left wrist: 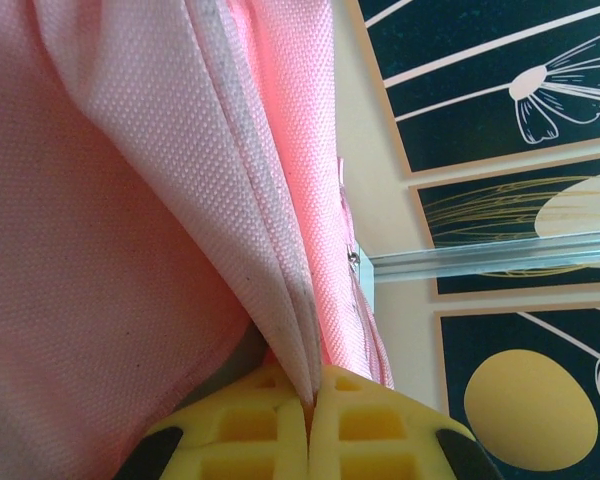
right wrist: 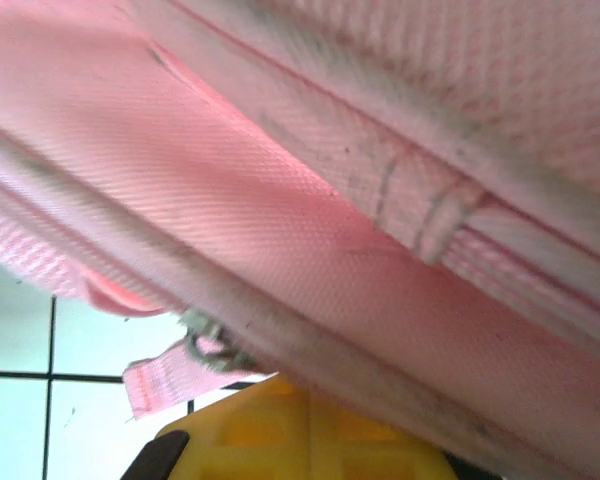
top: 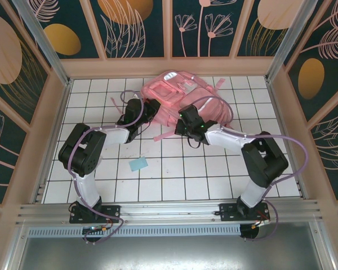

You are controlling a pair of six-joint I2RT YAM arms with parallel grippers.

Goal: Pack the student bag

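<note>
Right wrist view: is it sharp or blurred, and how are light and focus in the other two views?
Right wrist view: the student bag is smeared, its weave soft at the upper right. Left wrist view: the weave is crisp and evenly lit. Top external view: white glare on the glossy front pocket, shadows faint.

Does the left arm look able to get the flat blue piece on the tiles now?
Probably not: the left gripper is shut on the student bag; the flat blue piece lies unobstructed nearby.

right tool (right wrist: 310,445) pinching student bag (right wrist: 310,250) seam | strap end (right wrist: 162,385) over tiles (right wrist: 20,335)
</note>
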